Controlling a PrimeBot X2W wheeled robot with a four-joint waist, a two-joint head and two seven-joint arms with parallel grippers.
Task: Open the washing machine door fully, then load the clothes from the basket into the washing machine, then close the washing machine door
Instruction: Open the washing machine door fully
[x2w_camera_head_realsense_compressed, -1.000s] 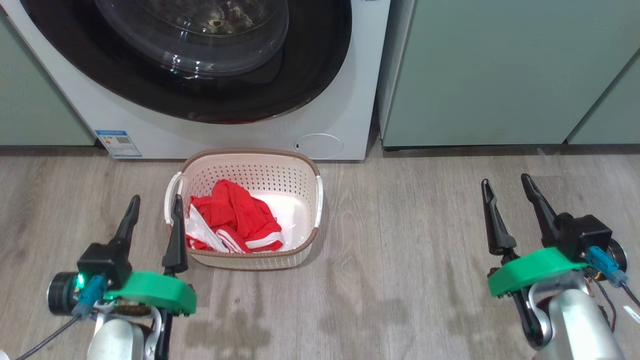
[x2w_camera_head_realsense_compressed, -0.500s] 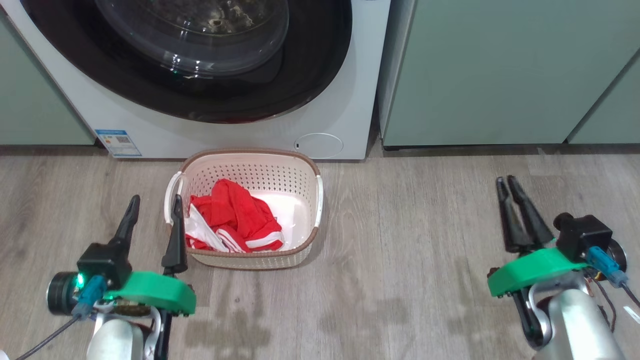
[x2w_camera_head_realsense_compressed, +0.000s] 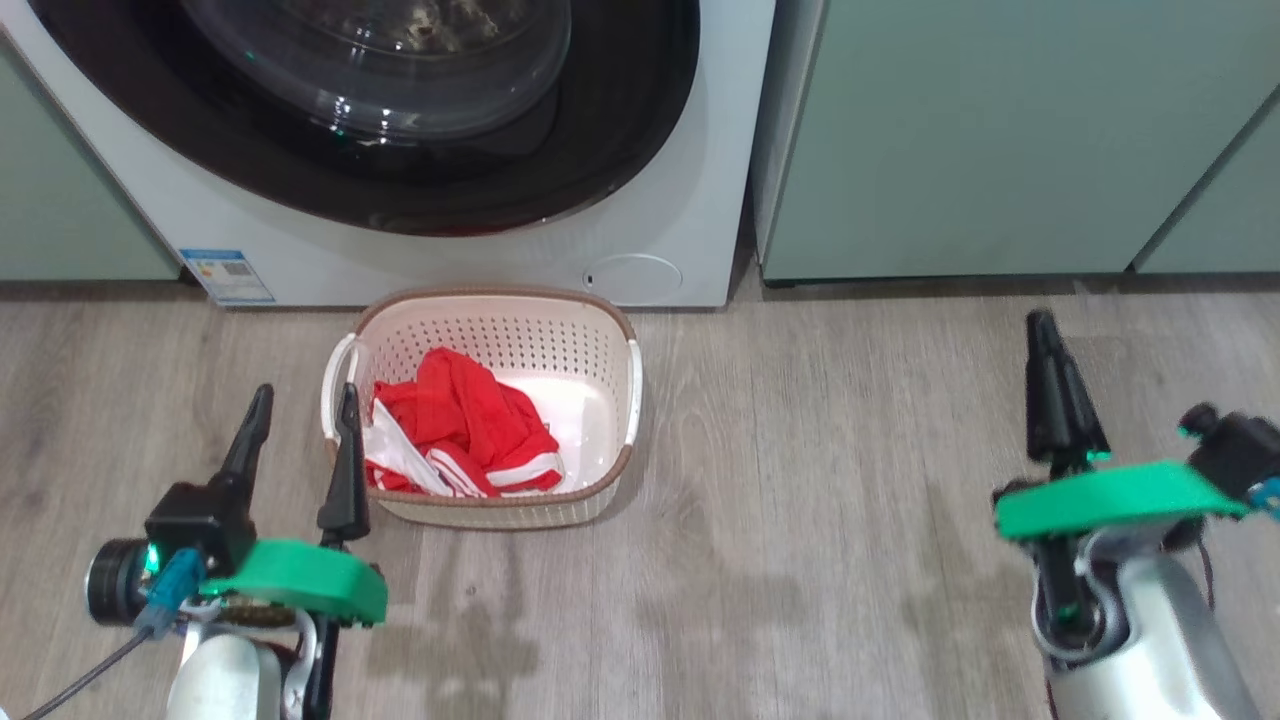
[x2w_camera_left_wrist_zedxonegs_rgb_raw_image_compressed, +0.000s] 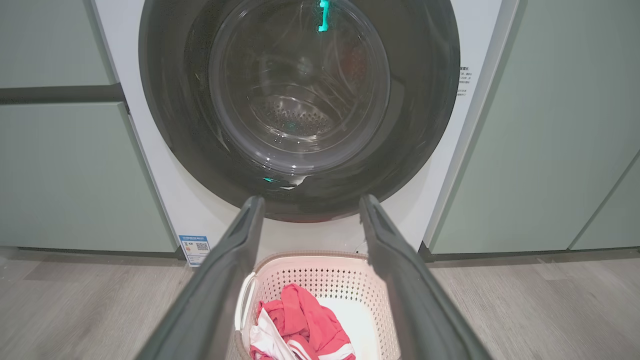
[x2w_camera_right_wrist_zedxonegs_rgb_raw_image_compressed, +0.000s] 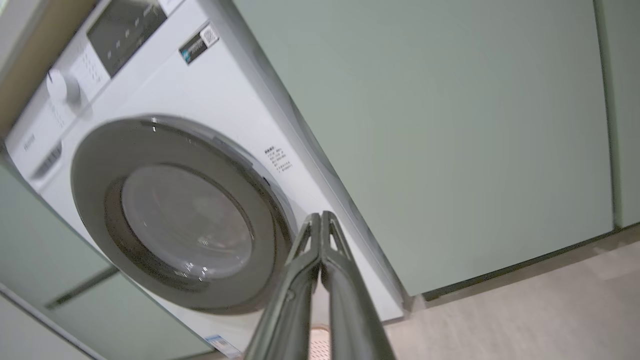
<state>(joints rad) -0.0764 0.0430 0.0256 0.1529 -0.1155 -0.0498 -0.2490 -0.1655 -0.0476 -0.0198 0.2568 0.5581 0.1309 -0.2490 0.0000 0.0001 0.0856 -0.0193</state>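
The white washing machine (x2w_camera_head_realsense_compressed: 690, 150) stands ahead with its black-ringed glass door (x2w_camera_head_realsense_compressed: 380, 60) flat against the front; the door (x2w_camera_left_wrist_zedxonegs_rgb_raw_image_compressed: 300, 90) faces the left wrist camera square on. On the floor before it sits the cream basket (x2w_camera_head_realsense_compressed: 500, 310) with the red, white-striped clothes (x2w_camera_head_realsense_compressed: 460, 425) inside. My left gripper (x2w_camera_head_realsense_compressed: 300, 400) hovers open at the basket's left handle, holding nothing. Far right, over bare floor, my right gripper (x2w_camera_head_realsense_compressed: 1045, 330) is shut and empty. In the tilted right wrist view its fingertips (x2w_camera_right_wrist_zedxonegs_rgb_raw_image_compressed: 320, 220) press together, pointing at the door (x2w_camera_right_wrist_zedxonegs_rgb_raw_image_compressed: 180, 215).
Pale green cabinets (x2w_camera_head_realsense_compressed: 1000, 140) flank the machine on both sides. A blue sticker (x2w_camera_head_realsense_compressed: 225, 275) and a round cap (x2w_camera_head_realsense_compressed: 632, 278) sit low on the machine's front. Wood-look floor (x2w_camera_head_realsense_compressed: 820, 500) stretches between the basket and my right arm.
My right gripper has closed from wide open to fully shut, and its arm has lifted and rolled. The head camera has shifted slightly. The left gripper, basket and clothes stay put.
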